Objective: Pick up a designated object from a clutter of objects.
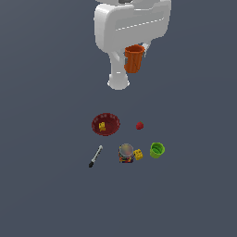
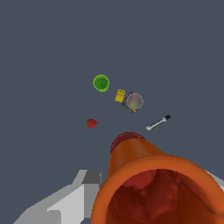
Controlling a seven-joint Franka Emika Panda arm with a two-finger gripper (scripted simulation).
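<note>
We are holding the orange cup (image 2: 157,188) clamped in our gripper (image 1: 134,58), high above the table (image 1: 46,139), so the pick looks essentially done. Only the wrist view is showing the cup's open mouth. Far below, the red bowl (image 1: 105,124), green cup (image 1: 157,150), can (image 1: 126,152) and marker (image 1: 96,156) are lying untouched.

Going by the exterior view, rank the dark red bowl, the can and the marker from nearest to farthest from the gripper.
1. dark red bowl, directly below the gripper in the picture.
2. can, lower, beside the yellow block.
3. marker, lowest, toward the exterior view's left; close to the can's rank.
</note>
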